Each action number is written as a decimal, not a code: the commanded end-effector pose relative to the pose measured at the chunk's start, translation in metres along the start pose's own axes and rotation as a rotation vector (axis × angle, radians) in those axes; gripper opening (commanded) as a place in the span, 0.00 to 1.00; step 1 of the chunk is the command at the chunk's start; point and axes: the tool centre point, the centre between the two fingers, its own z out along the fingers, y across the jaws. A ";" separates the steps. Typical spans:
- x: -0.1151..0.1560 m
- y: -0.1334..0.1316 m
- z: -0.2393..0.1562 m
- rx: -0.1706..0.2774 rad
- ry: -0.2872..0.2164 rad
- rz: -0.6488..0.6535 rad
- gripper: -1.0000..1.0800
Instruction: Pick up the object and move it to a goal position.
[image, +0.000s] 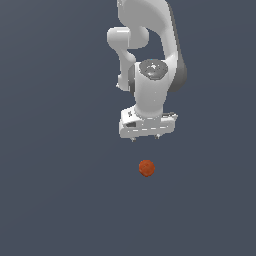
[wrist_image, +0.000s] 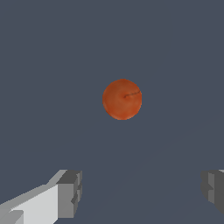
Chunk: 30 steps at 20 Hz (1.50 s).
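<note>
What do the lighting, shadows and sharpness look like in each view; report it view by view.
Exterior view: flat, even light; the orange-red ball casts no visible shadow on the grey ground, and the gripper shows soft shading with jagged edges. Wrist view: the ball is sharp, gently shaded toward its rim, no glare; the fingers are crisp, with no blur and no shadow beneath.

Panda arm above a ball, exterior view

The white gripper (image: 145, 137) points downward, fingertips barely protruding and spread wide. The orange-red ball (image: 146, 168) sits apart from it, lower in the frame, on a plain dark grey-blue surface (image: 55, 200).
</note>
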 end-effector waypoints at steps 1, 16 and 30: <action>0.003 0.000 0.003 -0.002 -0.001 -0.022 0.96; 0.047 -0.003 0.046 -0.022 -0.021 -0.352 0.96; 0.069 -0.004 0.075 -0.027 -0.033 -0.546 0.96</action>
